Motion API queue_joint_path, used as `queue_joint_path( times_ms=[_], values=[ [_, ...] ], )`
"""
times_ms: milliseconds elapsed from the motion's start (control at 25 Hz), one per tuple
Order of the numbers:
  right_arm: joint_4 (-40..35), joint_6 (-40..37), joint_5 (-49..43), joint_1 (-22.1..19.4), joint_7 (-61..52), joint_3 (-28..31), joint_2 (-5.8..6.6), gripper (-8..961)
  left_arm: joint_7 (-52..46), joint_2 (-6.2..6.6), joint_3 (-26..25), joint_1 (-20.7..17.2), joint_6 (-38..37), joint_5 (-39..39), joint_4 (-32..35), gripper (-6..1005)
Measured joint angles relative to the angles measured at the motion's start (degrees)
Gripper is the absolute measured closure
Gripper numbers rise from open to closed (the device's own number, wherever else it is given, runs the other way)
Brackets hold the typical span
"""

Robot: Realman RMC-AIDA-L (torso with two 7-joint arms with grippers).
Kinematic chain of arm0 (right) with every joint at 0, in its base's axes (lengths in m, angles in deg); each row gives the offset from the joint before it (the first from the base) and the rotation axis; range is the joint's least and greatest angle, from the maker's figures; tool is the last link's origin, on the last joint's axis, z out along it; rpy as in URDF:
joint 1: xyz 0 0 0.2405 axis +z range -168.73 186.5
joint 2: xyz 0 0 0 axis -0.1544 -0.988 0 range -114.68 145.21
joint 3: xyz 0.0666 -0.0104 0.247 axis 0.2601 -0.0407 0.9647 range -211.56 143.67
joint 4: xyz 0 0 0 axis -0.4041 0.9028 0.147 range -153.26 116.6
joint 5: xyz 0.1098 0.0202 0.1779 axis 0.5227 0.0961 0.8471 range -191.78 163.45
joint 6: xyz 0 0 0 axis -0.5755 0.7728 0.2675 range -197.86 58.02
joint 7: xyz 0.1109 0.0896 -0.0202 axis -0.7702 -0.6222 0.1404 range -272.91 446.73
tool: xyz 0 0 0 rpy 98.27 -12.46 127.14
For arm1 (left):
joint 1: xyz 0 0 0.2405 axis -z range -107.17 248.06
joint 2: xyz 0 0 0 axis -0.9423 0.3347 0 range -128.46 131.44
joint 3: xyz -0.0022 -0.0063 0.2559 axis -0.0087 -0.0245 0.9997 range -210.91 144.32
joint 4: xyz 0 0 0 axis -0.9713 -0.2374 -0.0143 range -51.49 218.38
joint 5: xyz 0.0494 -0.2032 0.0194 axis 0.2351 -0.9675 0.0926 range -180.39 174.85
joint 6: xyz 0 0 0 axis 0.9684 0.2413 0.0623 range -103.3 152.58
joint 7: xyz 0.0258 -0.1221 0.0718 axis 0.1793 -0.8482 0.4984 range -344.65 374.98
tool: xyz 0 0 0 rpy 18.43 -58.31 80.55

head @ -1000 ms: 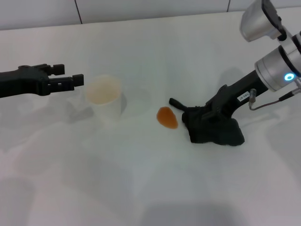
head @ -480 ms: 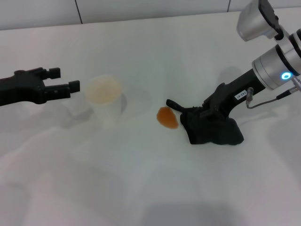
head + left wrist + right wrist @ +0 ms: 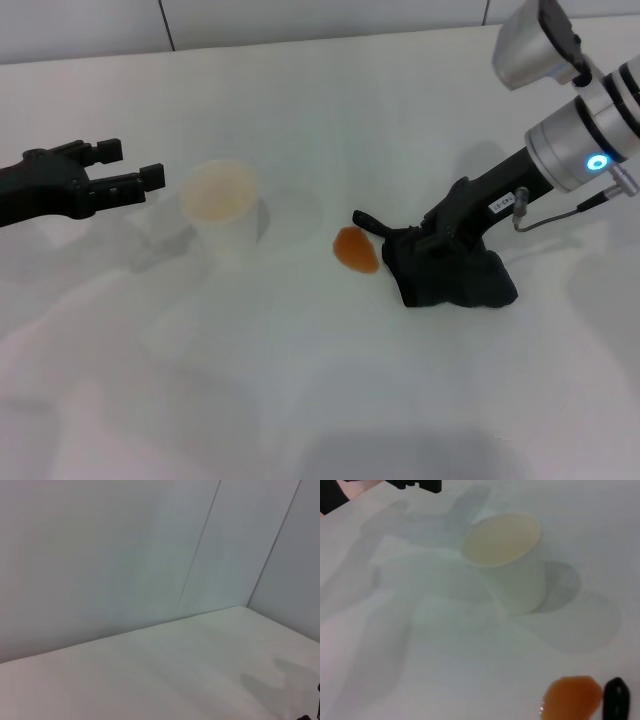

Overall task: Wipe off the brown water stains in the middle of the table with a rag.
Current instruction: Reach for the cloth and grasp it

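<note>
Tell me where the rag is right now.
In the head view the rag lies on the table right of centre, under the right pincer, its edge beside the brown water stains.

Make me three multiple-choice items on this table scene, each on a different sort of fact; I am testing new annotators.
1. Where is the rag relative to the brown stain?
A. on the robot's right of it
B. covering it
C. inside the cup
2. How many cups stand on the table?
A. three
B. one
C. none
3. How is the left gripper?
A. shut on the cup
B. open, holding nothing
C. pressing the rag

Answers: 1 A, the stain lies bare beside the rag. 2 B, one pale cup shows. 3 B, its fingers stand apart, short of the cup.
</note>
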Motion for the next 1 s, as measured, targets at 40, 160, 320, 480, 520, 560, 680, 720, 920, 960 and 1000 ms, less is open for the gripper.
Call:
queue_joint_path(
  times_ms=[40, 160, 320, 480, 520, 560, 680, 720, 920, 960, 1000],
  values=[
    [-0.45, 0.15, -0.04, 0.04, -0.03, 0.0, 0.0, 716, -0.07, -0.01, 0.0, -0.01, 0.0, 0.02, 0.0, 131],
    [-1.71, 0.52, -0.19, 0.29, -0.32, 0.0, -0.02, 714, -0.2, -0.02, 0.01, -0.03, 0.0, 0.07, 0.01, 132],
    [-4.36, 1.14, -0.29, 1.22, -0.61, -0.05, 0.06, 712, -0.24, 0.08, 0.01, -0.04, 0.0, 0.06, 0.0, 133],
    [-5.23, 1.59, -0.48, 2.72, -0.65, -0.06, 0.07, 709, -0.55, 0.34, 0.01, 0.15, 0.0, -0.02, 0.0, 133],
    [-5.25, 1.72, -0.55, 3.04, -0.68, -0.04, 0.05, 709, -0.75, 0.4, 0.01, 0.26, 0.0, -0.05, -0.01, 133],
    [-5.27, 1.89, -0.59, 3.26, -0.71, -0.02, 0.02, 708, -1.07, 0.48, 0.01, 0.36, 0.0, -0.09, -0.03, 133],
    [-5.61, 2.71, -0.62, 3.61, -1.02, 0.0, -0.03, 707, -1.69, 0.76, 0.01, 0.47, 0.0, -0.18, -0.14, 133],
    [-5.79, 2.92, -0.63, 3.63, -1.13, 0.0, -0.01, 706, -1.8, 0.84, 0.01, 0.5, 0.0, -0.2, -0.15, 133],
    [-6.8, 4.07, -0.86, 3.73, -1.46, 0.0, 0.16, 703, -2.83, 1.07, 0.01, 0.86, 0.0, -0.45, -0.31, 132],
    [-6.8, 4.11, -0.89, 3.73, -1.49, 0.0, 0.16, 703, -3.07, 1.09, 0.01, 0.98, 0.0, -0.56, -0.39, 132],
    [-6.8, 4.11, -0.89, 3.73, -1.49, 0.0, 0.16, 702, -3.28, 1.11, 0.01, 1.03, 0.0, -0.61, -0.41, 132]
  ],
)
